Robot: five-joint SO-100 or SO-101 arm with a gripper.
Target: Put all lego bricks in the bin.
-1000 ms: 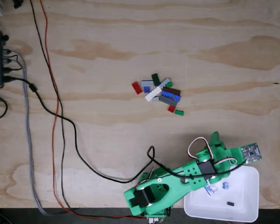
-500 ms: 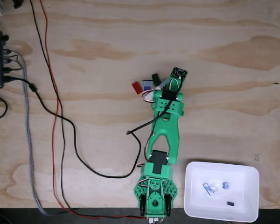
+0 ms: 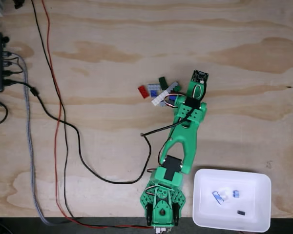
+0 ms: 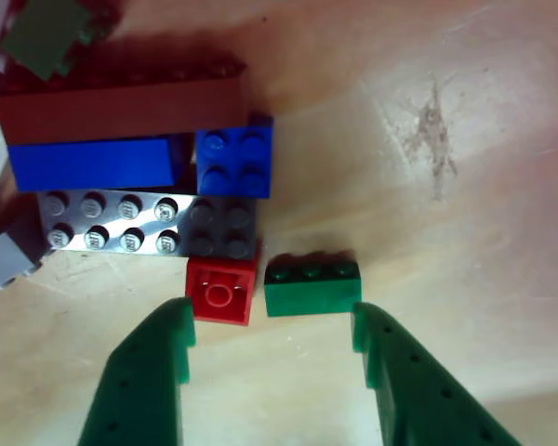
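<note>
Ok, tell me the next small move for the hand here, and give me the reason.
Probably ease the hand forward a little and close on the small green brick. In the other view the two green fingers stand open, and the green brick lies just ahead, nearer the right finger, apart from the red brick beside it. Centring on the green one first might avoid catching the red one.

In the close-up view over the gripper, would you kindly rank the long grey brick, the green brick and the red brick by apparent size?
1. Long grey brick, clearly largest.
2. Green brick.
3. Red brick.
Green and red look close in size, so their order is unsure.
</note>
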